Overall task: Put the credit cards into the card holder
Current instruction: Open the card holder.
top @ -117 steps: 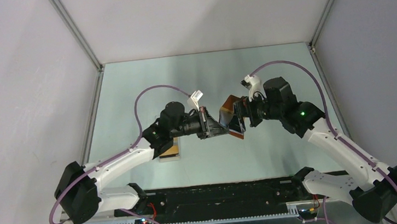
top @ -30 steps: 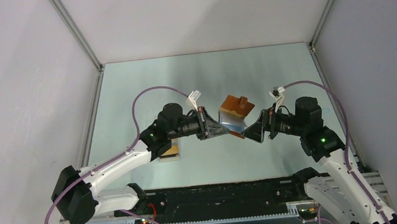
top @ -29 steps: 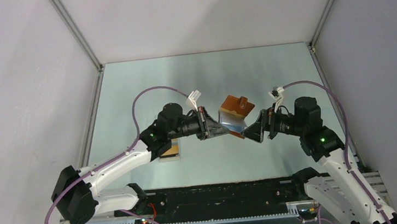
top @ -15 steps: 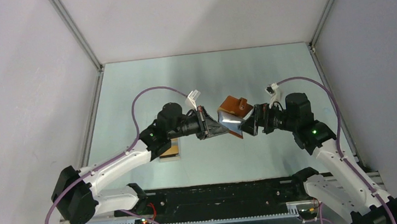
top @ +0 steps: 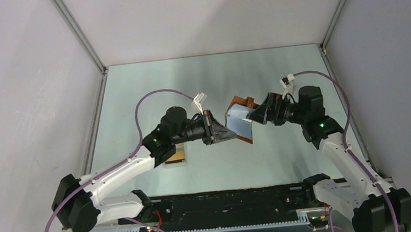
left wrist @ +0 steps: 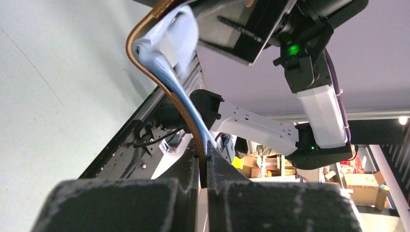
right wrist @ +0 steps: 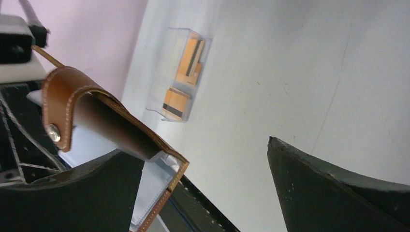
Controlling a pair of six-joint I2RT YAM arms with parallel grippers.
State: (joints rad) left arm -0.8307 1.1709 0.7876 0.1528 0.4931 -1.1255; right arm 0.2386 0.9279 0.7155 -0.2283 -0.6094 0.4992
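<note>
Nearest the arm bases, a clear plastic box (right wrist: pixel 162 79) sits on the table (top: pixel 200 82) with the orange credit cards (right wrist: pixel 175 103) lying inside it, half hidden under the left arm from above. Further back, the left gripper (top: pixel 228 132) is clamped on the edge of the brown card holder (top: pixel 241 125), holding it up in the air, folded open with its grey-blue pockets showing. The right gripper (top: pixel 257 113) is spread wide, with the snap flap right beside one finger.

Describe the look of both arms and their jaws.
The left arm and right arm match: white link shells between black joint housings, a purple cable looping along each, a green light glowing near each wrist. The jaws are matte black, wedge-shaped, with a rough grainy surface.
</note>
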